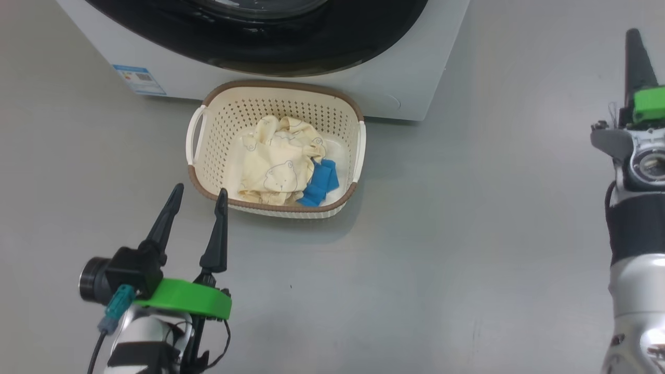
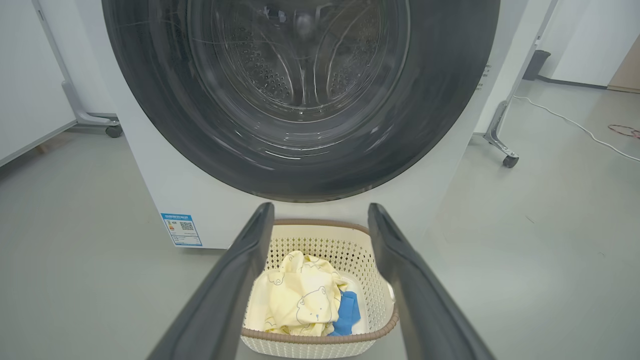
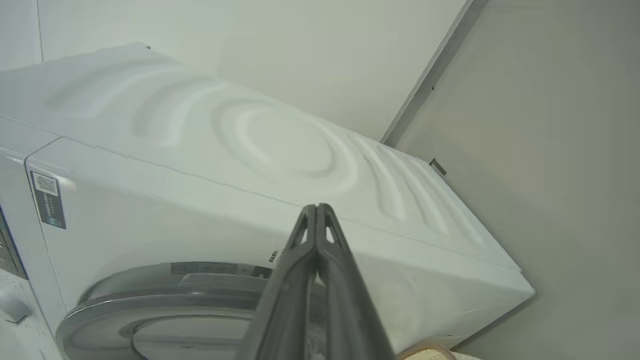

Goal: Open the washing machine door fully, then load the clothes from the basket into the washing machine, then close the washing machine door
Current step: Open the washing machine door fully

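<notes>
One basket point(image 1: 280, 83), one washing machine point(image 1: 405, 78)

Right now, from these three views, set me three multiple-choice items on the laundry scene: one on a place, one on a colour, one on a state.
1. Where does the basket stand?
A. on a shelf
B. on the floor, close before the washing machine
C. on a chair

2. What colour are the small cloth pieces beside the pale yellow garment?
A. red
B. green
C. blue

3. How is the right gripper?
A. shut, holding nothing
B. wide open
C. shut on a garment

Answers:
1 B: the head view shows it on the grey floor, just in front of the machine's white front.
2 C: they lie bright blue against the yellow cloth.
3 A: in the right wrist view its fingers meet tip to tip with nothing between them.
</notes>
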### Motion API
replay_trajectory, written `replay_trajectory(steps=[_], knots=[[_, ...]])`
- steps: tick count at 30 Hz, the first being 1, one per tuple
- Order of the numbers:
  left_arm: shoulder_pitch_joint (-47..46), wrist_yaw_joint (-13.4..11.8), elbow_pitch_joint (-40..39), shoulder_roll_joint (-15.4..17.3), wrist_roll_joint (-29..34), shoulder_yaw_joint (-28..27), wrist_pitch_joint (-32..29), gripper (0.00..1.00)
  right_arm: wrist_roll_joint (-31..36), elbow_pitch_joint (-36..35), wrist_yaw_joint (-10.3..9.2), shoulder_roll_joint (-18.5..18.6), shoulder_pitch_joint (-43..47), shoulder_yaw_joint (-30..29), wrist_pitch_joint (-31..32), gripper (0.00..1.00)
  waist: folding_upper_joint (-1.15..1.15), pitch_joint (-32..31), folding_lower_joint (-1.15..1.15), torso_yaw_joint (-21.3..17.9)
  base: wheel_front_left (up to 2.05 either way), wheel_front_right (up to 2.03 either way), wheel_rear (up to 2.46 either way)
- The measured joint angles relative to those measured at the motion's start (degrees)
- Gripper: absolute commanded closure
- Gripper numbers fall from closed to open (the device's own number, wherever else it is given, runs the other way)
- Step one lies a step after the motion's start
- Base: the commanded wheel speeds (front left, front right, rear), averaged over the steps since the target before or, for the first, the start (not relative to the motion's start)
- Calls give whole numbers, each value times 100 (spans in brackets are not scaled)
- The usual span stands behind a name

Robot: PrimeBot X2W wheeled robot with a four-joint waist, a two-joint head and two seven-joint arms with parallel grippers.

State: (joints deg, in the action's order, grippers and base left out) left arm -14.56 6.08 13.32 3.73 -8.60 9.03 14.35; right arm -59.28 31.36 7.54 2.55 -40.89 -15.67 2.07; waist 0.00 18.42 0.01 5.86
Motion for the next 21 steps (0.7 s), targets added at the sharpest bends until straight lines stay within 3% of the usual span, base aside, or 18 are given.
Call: replay_trajectory(steps=[8,21], knots=[[-222,53,-4,-52,47,89,0,0,-1699,747,-1,34,-973,-40,1389,100,0,302,0,154,0,0,0],[-458,94,-3,-113,45,158,0,0,-2142,1539,-2,63,-2286,465,2267,100,0,696,-1,371,0,0,0]])
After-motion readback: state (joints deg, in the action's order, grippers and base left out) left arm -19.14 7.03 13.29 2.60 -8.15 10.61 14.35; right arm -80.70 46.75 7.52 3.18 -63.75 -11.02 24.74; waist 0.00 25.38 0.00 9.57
